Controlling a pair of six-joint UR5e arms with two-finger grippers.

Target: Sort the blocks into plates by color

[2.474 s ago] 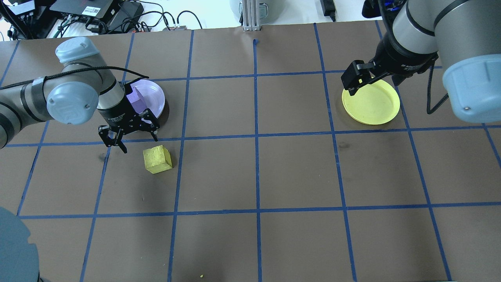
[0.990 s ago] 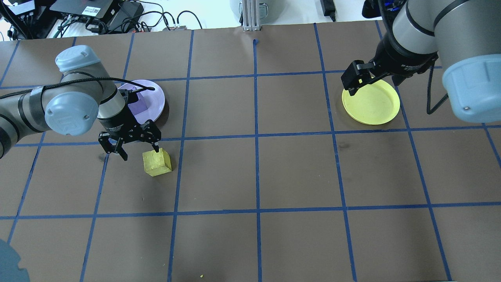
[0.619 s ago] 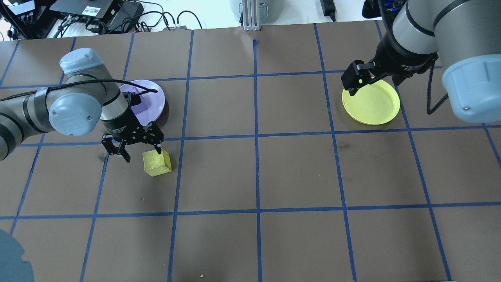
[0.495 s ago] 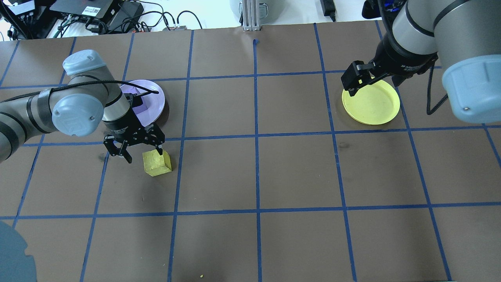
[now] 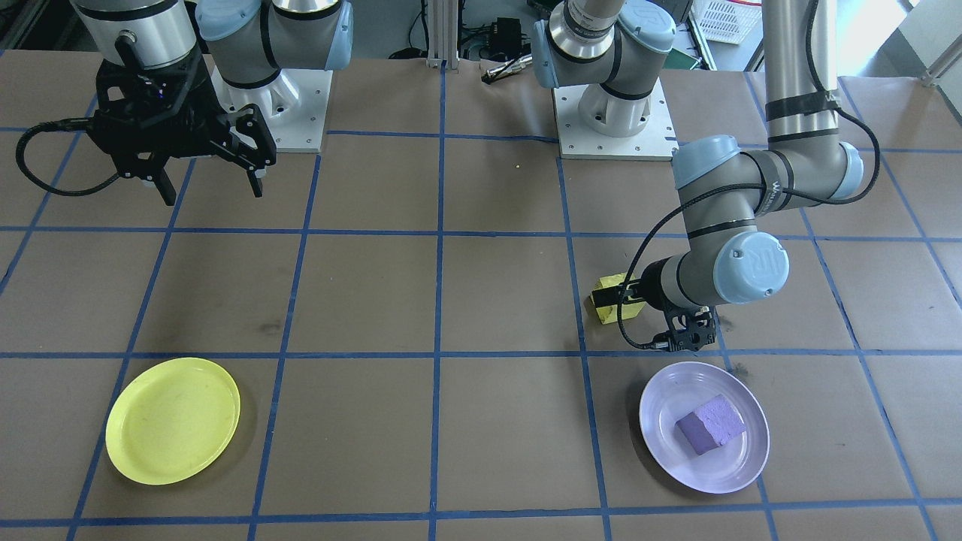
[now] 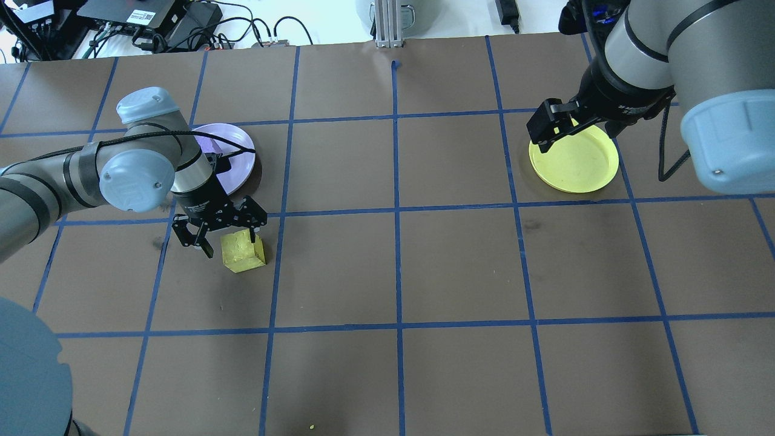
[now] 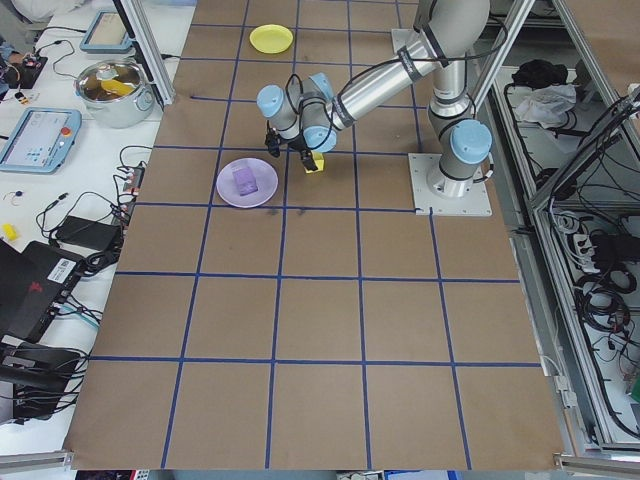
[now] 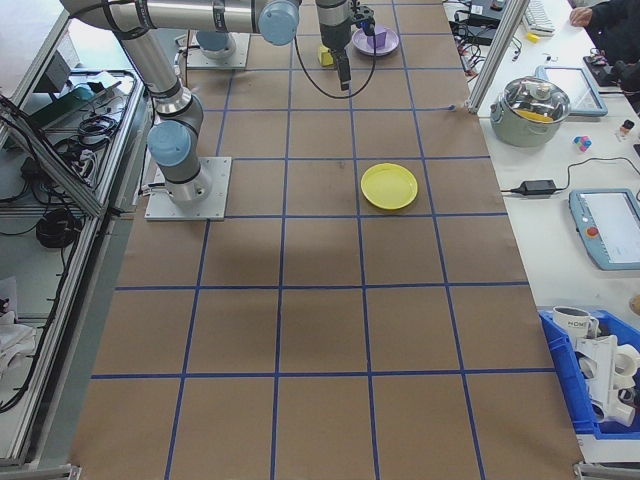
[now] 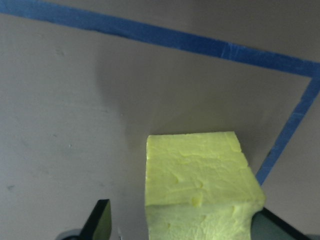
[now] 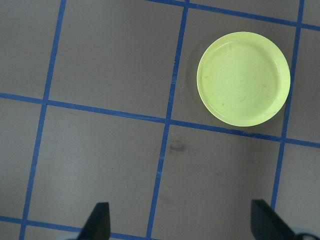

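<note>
The yellow block (image 6: 243,253) lies on the brown table, in front of the lavender plate (image 6: 237,165). My left gripper (image 6: 230,241) is open and low, one finger on each side of the yellow block (image 9: 197,187). In the left wrist view the block sits close against the right-hand finger. The purple block (image 5: 710,423) rests inside the lavender plate (image 5: 669,391). The yellow plate (image 6: 574,158) holds nothing. My right gripper (image 5: 213,189) hangs open and high on the near side of the yellow plate (image 10: 243,78).
Blue tape lines divide the brown table into squares. Cables and electronics lie beyond the far edge (image 6: 151,24). A metal post (image 6: 387,24) stands at the far middle. The two arm bases (image 5: 612,113) sit on the robot's side.
My left gripper has moved away from the lavender plate toward the yellow block and come down, so its open fingers now straddle the block. The right arm has hardly moved.
</note>
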